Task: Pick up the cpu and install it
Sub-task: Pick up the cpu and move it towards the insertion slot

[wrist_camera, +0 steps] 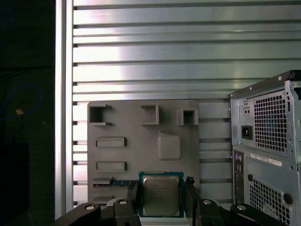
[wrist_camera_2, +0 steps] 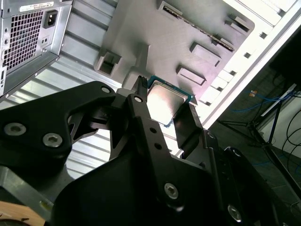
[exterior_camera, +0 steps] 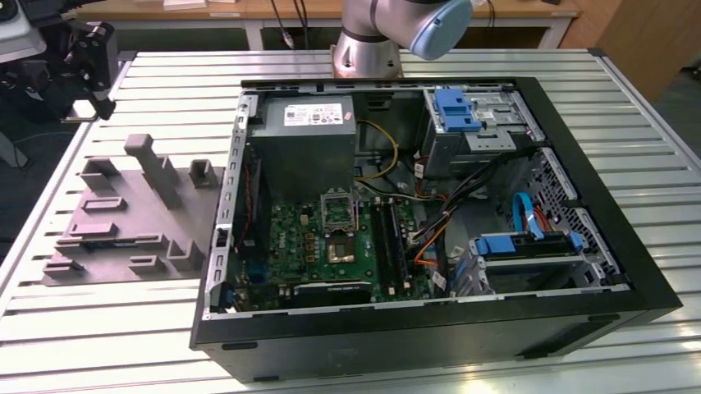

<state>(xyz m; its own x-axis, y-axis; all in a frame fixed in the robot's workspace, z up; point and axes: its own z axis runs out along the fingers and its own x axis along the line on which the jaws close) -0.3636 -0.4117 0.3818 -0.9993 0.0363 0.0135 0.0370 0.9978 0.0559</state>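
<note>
While the cpu (wrist_camera: 162, 197) sits clamped between two black fingers (wrist_camera: 134, 197), one on each opposite edge, the gripper (wrist_camera: 162, 186) is closed down to the chip's width and has hold of it. Both wrist views show this, with the pale metal top facing the cameras. Behind the chip lies the grey fixture (wrist_camera: 136, 155). The chip looks large against the fixture's pockets, so I judge it is held well clear of them, not resting in one.

In the exterior view the fixture lies at the frame's left on the slatted table (exterior_camera: 613, 115), and the gripper hangs in the upper left corner. The open case (exterior_camera: 438, 341) takes the middle and right of that frame, just beside the fixture. The socket (exterior_camera: 337, 207) sits on the board near the frame's centre, just below the grey box (exterior_camera: 301, 156). Whether its frame stands open I cannot tell.

Pick-up looks done, so the step in hand is the carry to the case. That move, as I judge it, calls for a steady grip on thin edges, a level chip, a path over the case wall clear of cables, and squaring the chip to the socket.
</note>
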